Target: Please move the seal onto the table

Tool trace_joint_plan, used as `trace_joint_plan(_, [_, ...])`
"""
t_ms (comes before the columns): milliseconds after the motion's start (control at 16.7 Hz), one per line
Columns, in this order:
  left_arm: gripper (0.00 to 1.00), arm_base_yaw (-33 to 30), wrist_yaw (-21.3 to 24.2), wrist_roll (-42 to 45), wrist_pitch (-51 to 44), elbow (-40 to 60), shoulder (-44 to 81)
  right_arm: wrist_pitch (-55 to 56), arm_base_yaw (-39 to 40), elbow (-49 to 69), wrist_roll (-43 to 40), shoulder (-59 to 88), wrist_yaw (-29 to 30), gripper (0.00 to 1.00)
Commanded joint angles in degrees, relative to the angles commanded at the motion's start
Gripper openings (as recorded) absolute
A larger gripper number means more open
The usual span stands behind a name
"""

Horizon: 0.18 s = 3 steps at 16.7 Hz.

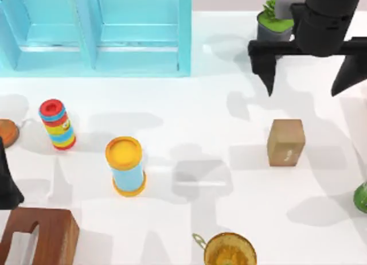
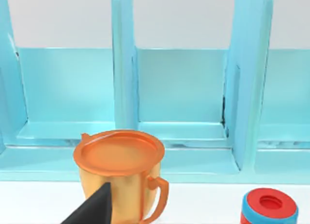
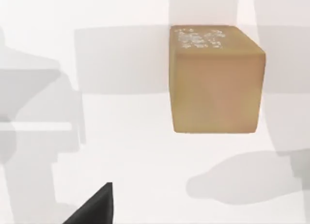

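Observation:
The seal (image 1: 285,141) is a tan-brown block lying on the white table (image 1: 189,104), right of centre. A pale mark shows on one face of the seal (image 3: 215,81) in the right wrist view. My right gripper (image 1: 307,84) hovers above and behind it, near the back right of the table. It is open wide with nothing between its fingers, and one dark fingertip (image 3: 99,209) shows apart from the block. My left gripper (image 1: 6,184) is parked at the table's left edge, its fingertip (image 2: 97,209) in front of an orange cup (image 2: 118,175).
A turquoise cabinet (image 1: 97,30) stands at the back left, a plant pot (image 1: 274,24) at the back right. A striped ring stack (image 1: 56,124), a yellow-capped blue cylinder (image 1: 125,166), a wooden box (image 1: 37,239), a yellow bowl (image 1: 229,250) and a green object (image 1: 361,197) stand around.

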Motion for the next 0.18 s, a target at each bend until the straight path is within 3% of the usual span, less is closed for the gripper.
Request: trace_joint_plan(180, [1.00, 0.0, 0.0, 0.0, 0.0, 0.0, 0.0, -1.6, -0.1, 1.7, 0.0, -0.3, 0.1, 1.00])
